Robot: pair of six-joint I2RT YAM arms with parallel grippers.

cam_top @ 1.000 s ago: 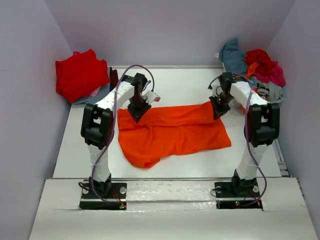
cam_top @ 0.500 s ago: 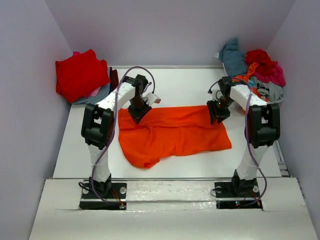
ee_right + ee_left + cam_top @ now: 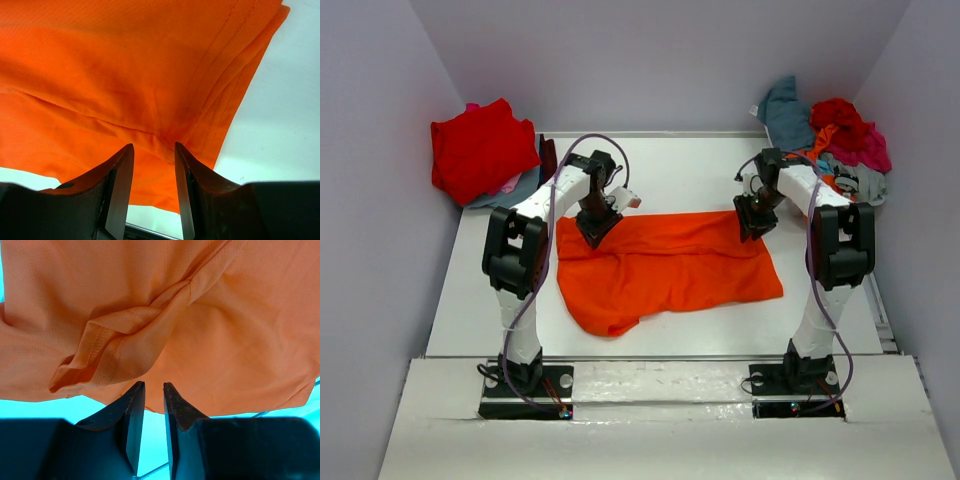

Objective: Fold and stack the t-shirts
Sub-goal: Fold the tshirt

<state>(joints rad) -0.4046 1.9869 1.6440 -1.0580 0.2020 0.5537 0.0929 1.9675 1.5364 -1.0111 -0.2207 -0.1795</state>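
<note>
The orange t-shirt (image 3: 665,265) is found rumpled, fold unfinished, mid-tabletop (image 3: 680,170), with the left gripper (image 3: 594,228) and right gripper (image 3: 754,222) at its far corners, both jaws parted and nothing clasped — a red t-shirt (image 3: 480,148) judged stacked at 10 o'clock, a heap (image 3: 835,135) left at 2 o'clock.

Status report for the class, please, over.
Left gripper, right gripper open, nothing held. Orange shirt spread rumpled on table. Nothing in the way.

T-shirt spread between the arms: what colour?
The t-shirt is plain bright orange; top external view shows it best.
</note>
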